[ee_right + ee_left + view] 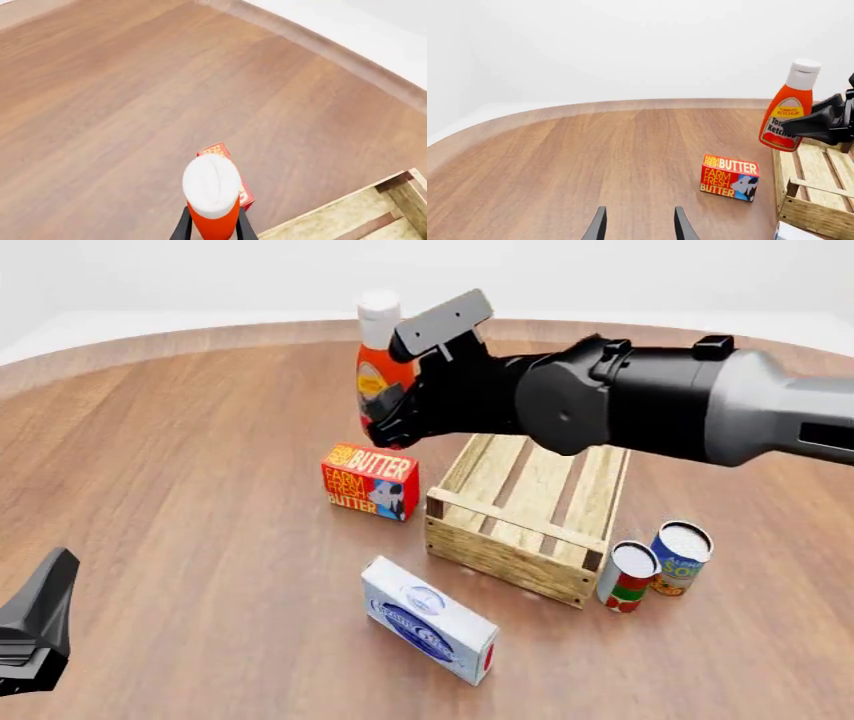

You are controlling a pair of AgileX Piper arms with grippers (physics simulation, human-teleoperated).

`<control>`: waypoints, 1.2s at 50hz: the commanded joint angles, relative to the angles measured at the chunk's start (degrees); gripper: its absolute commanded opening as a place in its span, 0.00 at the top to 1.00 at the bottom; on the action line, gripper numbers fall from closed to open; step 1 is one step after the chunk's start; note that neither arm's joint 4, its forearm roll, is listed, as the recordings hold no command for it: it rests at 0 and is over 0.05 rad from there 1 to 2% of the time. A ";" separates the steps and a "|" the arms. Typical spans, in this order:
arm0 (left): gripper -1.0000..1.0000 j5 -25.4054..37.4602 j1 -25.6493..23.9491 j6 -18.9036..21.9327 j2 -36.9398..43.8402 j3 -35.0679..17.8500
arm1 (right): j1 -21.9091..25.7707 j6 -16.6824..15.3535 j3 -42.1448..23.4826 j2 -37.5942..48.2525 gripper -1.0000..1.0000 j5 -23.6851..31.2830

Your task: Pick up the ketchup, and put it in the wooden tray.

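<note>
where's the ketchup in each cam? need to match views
Left wrist view: ketchup at the right edge, lifted, held in the right pincer.
Front view: upper centre, partly behind the right arm, above and behind the butter box.
Right wrist view: bottom centre, white cap toward the camera.
Shared landmark: the butter box, beside the wooden tray.

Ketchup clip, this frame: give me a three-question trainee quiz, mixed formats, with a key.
1. True or false: the ketchup already lies inside the wooden tray.
2. Which gripper holds the bottle? A) left gripper B) right gripper C) neither
3. Fill in: in the front view, the butter box stands to the ____ of the tray.

Key: 1. False; it is held in the air, near the tray's far left corner. 2. B; the left is open with nothing between its fingers. 3. left
</note>
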 commanded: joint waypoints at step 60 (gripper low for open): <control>0.00 0.00 0.01 0.01 0.00 0.00 | -28.58 -0.69 5.42 9.32 1.00 -11.79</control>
